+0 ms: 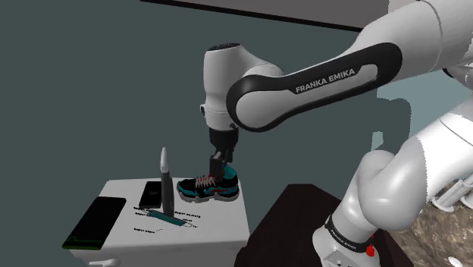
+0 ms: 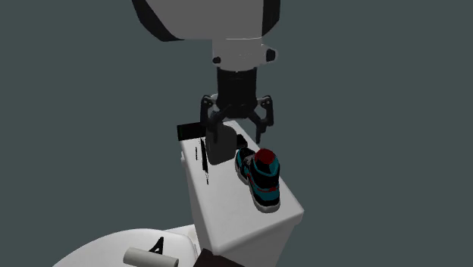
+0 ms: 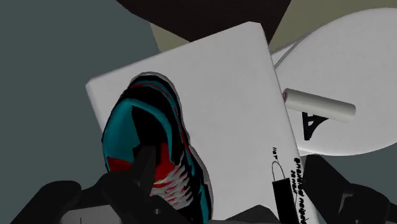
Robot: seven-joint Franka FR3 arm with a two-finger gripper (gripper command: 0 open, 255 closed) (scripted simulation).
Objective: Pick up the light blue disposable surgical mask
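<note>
My arm (image 1: 318,83) has a smooth, glossy white shell. The table (image 1: 220,220) is smooth, matt white. The mask (image 1: 165,218) looks thin and dull. The sneaker (image 1: 208,187) is matt, laced; the slab (image 1: 97,220) sleek black.

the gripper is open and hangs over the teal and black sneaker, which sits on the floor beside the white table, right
Not quite. The sneaker sits on the white table, not on the floor beside it; the second exterior view shows it near the table's edge. The rest holds: the gripper is open and hangs over the sneaker.
</note>
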